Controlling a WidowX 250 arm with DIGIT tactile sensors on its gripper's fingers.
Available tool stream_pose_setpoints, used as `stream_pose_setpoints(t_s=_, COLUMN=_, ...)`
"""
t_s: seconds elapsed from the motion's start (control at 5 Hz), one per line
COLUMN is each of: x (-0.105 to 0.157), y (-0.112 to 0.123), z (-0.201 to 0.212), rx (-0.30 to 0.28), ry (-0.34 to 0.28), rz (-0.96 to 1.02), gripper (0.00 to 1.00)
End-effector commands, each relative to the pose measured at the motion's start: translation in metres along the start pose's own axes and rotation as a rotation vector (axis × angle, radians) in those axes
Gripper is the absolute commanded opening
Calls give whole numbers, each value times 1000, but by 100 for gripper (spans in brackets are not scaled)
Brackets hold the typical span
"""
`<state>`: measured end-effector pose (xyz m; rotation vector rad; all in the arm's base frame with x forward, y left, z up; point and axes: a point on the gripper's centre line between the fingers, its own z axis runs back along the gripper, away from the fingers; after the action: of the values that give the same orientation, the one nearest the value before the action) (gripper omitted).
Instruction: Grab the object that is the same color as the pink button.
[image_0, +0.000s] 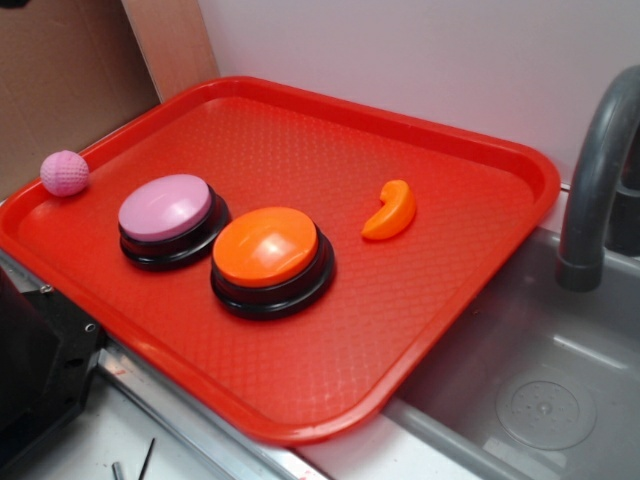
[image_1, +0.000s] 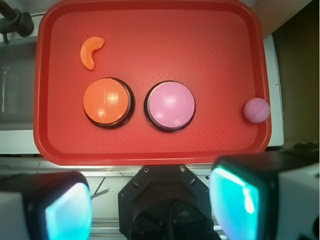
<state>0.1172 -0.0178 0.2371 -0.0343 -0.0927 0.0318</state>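
Seen from the wrist camera, the pincer (image_1: 150, 210) hangs wide apart and empty, short of the red tray (image_1: 150, 150). Beyond its near rim sit the orange button (image_1: 106, 102) and the pink button (image_1: 170, 106) side by side. The small pink ball (image_1: 256, 110) rests on the tray's side rim; the orange curved piece (image_1: 91, 51) lies farthest.

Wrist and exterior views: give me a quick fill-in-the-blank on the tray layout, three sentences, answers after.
1. The pink ball rests at the tray's ____, not its centre.
2. The button right beside the pink button has a top coloured ____.
3. The curved piece nearest the faucet is coloured ____.

Missing words: edge; orange; orange
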Motion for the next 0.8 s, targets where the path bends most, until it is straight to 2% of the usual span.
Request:
stream_pose_setpoints(t_s=0.0, x=0, y=0, z=0, rx=0, ry=0, rz=0, gripper=100)
stream_pose_setpoints(t_s=0.2, x=1, y=14, z=-2, rx=-33, ry=-65, rz=250, gripper=100)
stream_pose_setpoints(t_s=0.4, x=4, y=32, z=-10, rx=-53, ry=-59, rz=434, gripper=100)
stream_pose_setpoints(t_s=0.6, x=8, y=56, z=-29, rx=-104, ry=-97, rz=687, gripper=100)
